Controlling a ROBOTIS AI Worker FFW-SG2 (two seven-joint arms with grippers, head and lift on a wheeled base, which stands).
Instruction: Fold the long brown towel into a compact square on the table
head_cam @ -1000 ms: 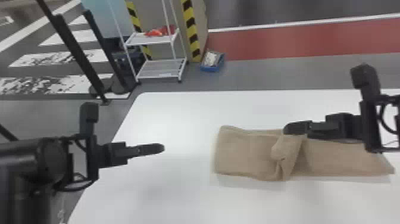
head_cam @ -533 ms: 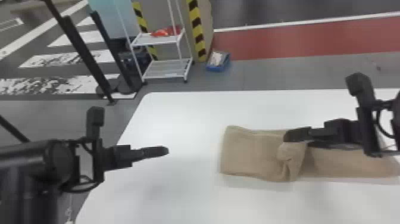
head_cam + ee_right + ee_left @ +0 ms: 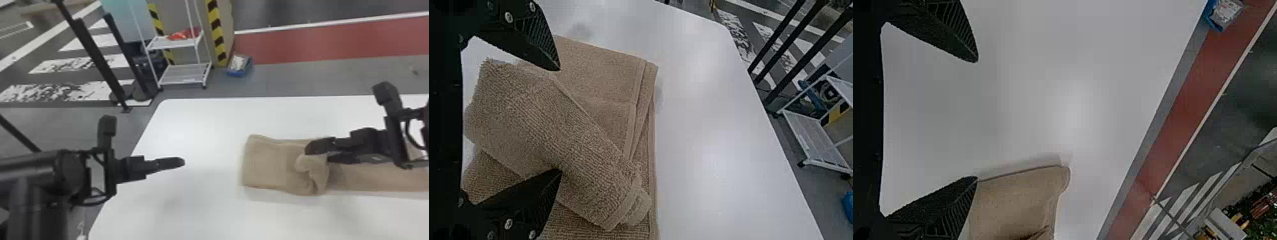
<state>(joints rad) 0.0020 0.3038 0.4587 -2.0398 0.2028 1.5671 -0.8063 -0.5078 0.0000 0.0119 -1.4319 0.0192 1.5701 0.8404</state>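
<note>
The left gripper (image 3: 977, 119) was spread, well apart from the towel (image 3: 265, 166), which lay half folded on the table (image 3: 191, 204). The right gripper (image 3: 560, 120), also spread, seemed around the crumpled flap (image 3: 564, 145); it had best pinch softly, then straighten this before laying.

We see the left gripper (image 3: 181, 162) with its fingers (image 3: 955, 32) wide apart above the white table (image 3: 1053, 95); the brown towel (image 3: 1013, 202) lies well away from its fingertips; beyond, a blue bin (image 3: 1209, 15) sits near a red floor strip (image 3: 1198, 105).
</note>
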